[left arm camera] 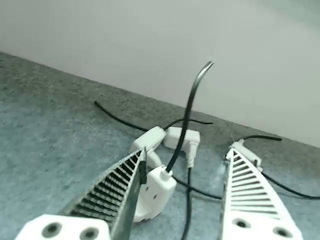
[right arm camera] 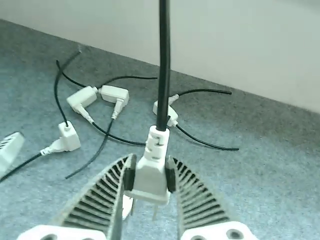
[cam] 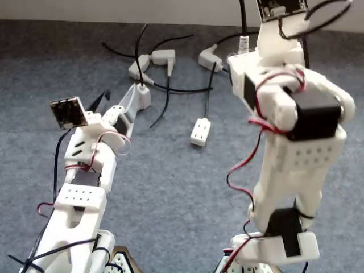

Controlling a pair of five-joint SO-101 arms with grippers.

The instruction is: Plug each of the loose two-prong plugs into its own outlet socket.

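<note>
On the grey bench, one plug gripped, one connector beyond open fingers

Over the far part of the bench [cam: 170, 187], the right gripper [right arm camera: 150, 164] is clamped on a white two-prong plug [right arm camera: 150, 182]. The plug's long axis runs in line with the gripper's fingers. Its prongs point back toward the gripper's base, and its black cord [right arm camera: 163, 60] leaves the opposite end straight out past the fingertips.

The left gripper [left arm camera: 186, 152] stands wide open, well above the bench. A small white connector [left arm camera: 152, 192] rests on the bench below and beyond its fingers. The connector is tilted, and its own black cord arches up from its raised end.

A white outlet socket [cam: 200, 132] lies flat between the two arms. Its long axis runs away from the arm bases, with the cord leaving its far end. A cluster of white plugs [cam: 162, 57] lies among looping cords near the bench's far edge.
</note>
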